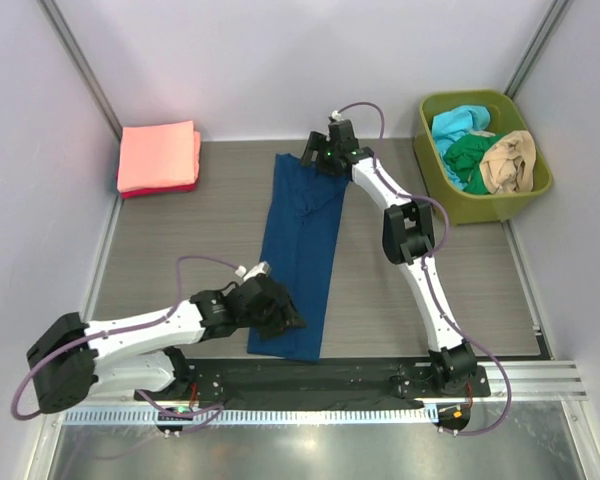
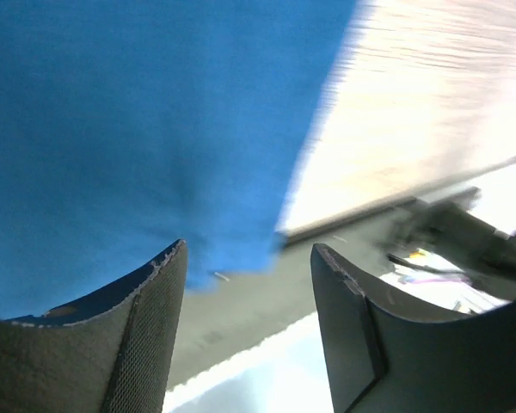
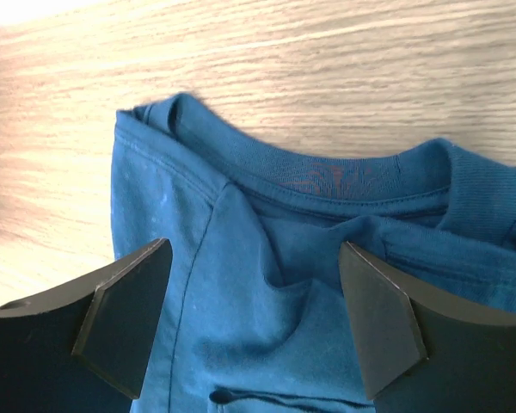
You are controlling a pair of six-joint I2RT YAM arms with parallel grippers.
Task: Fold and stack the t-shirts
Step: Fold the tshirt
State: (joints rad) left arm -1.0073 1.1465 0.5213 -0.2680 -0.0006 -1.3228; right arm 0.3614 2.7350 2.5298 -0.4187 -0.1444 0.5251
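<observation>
A navy blue t-shirt (image 1: 302, 250) lies folded into a long strip down the middle of the table, collar end far. My left gripper (image 1: 286, 322) is open over its near hem; the cloth (image 2: 129, 129) covers the left and middle of the left wrist view, its corner just beyond the fingertips. My right gripper (image 1: 323, 160) is open over the collar end; the collar (image 3: 327, 176) and a cloth fold lie between its fingers (image 3: 125, 314). A folded salmon-pink shirt (image 1: 158, 155) lies on a red one (image 1: 160, 189) at the far left. No mouse print shows.
An olive-green bin (image 1: 435, 170) at the far right holds cyan (image 1: 458, 124), green (image 1: 467, 158) and tan (image 1: 510, 160) shirts. Walls close the left, right and far sides. A metal rail (image 1: 540, 375) runs along the near edge.
</observation>
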